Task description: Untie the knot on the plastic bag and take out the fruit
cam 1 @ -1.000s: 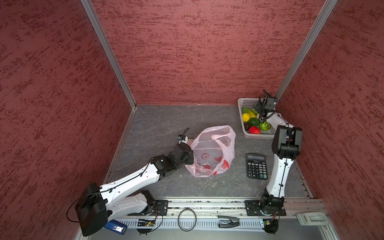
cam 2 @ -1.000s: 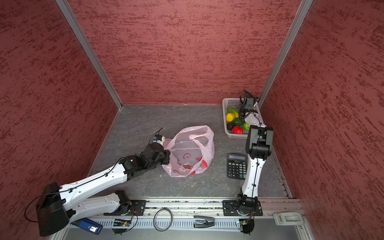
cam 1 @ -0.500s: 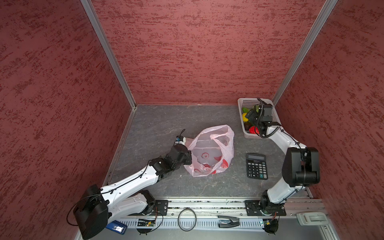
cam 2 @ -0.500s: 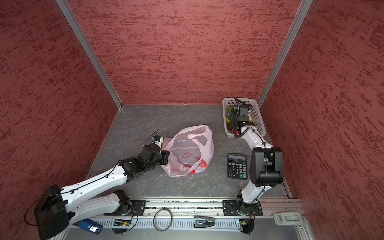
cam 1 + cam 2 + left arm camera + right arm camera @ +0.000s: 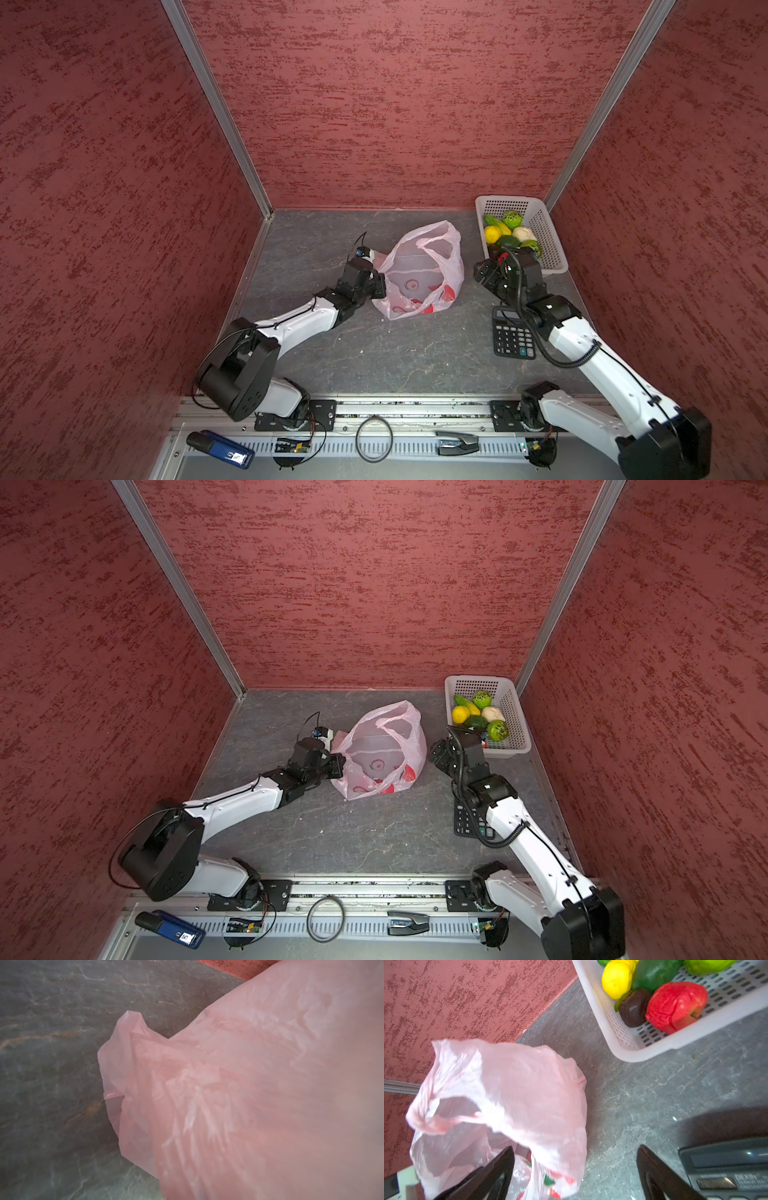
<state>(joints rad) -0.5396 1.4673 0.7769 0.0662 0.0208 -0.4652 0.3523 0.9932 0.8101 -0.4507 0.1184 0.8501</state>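
The pale pink plastic bag (image 5: 424, 270) (image 5: 382, 746) lies mid-floor with its mouth gaping and its two handle straps apart; the knot is out of view. My left gripper (image 5: 380, 282) (image 5: 338, 764) is shut on the bag's left edge, and pink plastic (image 5: 249, 1084) fills the left wrist view and hides the fingers. My right gripper (image 5: 484, 272) (image 5: 438, 754) (image 5: 575, 1147) hangs open between the bag (image 5: 508, 1095) and the basket, holding nothing. The fruit (image 5: 509, 237) (image 5: 480, 717) (image 5: 675, 1005) sits in the basket: red, yellow, dark purple, green and cream pieces.
The white perforated basket (image 5: 548, 245) (image 5: 515, 729) (image 5: 654, 1049) stands at the back right corner. A black calculator (image 5: 511, 338) (image 5: 467, 820) (image 5: 726, 1163) lies under my right forearm. Red walls close in three sides. A ring, a stapler and a blue device lie on the front rail.
My right arm has swung from over the basket up, left and toward the front to hover beside the bag, gripper still open. The left gripper holds the bag's edge, and has moved it toward the back.
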